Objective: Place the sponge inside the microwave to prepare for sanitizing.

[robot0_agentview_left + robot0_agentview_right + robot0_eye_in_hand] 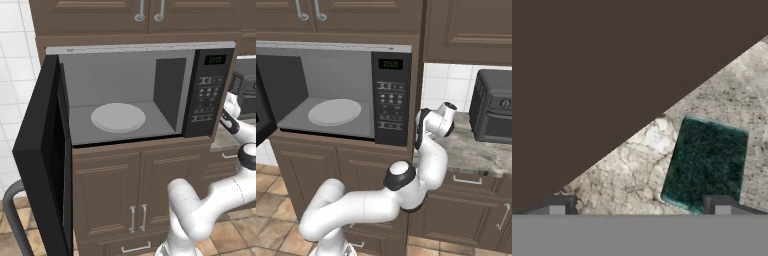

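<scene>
Your microwave (125, 95) already stands open with its turntable (118, 117) bare, but the sponge (707, 165) lies dark face up on the surface (637, 175) by the cabinet side, under your spread, empty hand (639, 206); grasping and placing remain.

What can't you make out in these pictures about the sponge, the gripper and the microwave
- Sponge: the hand view shows just its dark scouring face; its near edge sits behind a fingertip.
- Gripper: in the right base view the wrist hides the fingers.
- Microwave: keypad labels too small to read; door cut off by the right base view's left edge.
</scene>
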You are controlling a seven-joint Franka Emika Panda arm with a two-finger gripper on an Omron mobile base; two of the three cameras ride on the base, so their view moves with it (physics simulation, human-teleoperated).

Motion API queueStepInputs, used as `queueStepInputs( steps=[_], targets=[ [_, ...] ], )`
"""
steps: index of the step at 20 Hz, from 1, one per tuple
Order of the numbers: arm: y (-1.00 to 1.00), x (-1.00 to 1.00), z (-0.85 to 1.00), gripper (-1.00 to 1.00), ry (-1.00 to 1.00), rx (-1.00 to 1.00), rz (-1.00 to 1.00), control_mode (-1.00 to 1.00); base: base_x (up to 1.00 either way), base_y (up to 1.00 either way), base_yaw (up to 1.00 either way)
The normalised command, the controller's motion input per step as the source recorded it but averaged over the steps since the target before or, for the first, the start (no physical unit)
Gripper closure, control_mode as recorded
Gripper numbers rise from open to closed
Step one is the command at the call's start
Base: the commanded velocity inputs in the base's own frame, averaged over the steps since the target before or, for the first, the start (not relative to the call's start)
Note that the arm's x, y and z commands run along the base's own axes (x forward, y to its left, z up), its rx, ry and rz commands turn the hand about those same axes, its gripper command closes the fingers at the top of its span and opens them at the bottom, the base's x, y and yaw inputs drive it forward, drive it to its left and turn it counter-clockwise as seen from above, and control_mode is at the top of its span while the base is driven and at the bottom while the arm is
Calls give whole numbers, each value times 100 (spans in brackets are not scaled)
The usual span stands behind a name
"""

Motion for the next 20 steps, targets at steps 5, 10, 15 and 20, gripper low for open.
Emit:
queueStepInputs(
  steps=[5, 10, 15, 20],
  targets=[
    [-4, 17, -24, -100, 0, -9, 0, -100, 0, 0, 0],
    [1, 18, -23, -100, 0, -2, 0, -100, 0, 0, 0],
    [0, 26, -15, -100, 0, 0, 0, -100, 0, 0, 0],
    [4, 32, -16, -100, 0, 0, -1, -100, 0, 0, 0]
  ],
)
